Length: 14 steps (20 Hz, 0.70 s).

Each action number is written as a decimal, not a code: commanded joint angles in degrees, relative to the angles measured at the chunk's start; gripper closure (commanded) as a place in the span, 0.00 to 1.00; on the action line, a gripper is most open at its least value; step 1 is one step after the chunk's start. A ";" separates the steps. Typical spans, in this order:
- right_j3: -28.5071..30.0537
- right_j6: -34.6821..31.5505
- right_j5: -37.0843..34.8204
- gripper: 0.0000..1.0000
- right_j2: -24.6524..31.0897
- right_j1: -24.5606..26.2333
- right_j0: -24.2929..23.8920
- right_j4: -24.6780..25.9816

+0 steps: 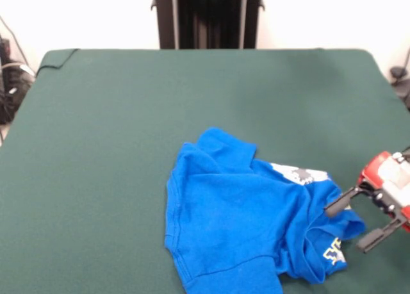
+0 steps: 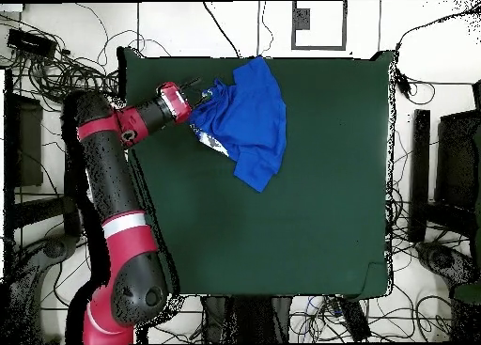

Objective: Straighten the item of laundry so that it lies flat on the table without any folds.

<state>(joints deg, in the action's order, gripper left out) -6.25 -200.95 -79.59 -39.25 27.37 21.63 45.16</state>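
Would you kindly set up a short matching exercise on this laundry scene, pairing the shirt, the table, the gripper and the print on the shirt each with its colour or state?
Things:
1. T-shirt
2. table
3. gripper
4. print

Descriptions:
A. dark green, covered in cloth
B. open, at the shirt's edge
C. bright blue, crumpled with folds
D. white-grey, partly showing under a fold

Pairs: 1-C, 2-A, 3-B, 4-D
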 commanded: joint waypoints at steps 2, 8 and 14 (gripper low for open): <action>7.08 6.16 -5.07 0.00 -1.33 5.44 0.71 0.42; 9.07 10.96 -5.58 0.00 11.12 2.30 -3.10 -16.08; 15.09 12.14 -0.55 0.00 13.93 0.11 -4.59 -24.20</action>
<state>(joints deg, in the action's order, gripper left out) -4.63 -200.95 -79.61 -34.21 26.66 18.82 29.58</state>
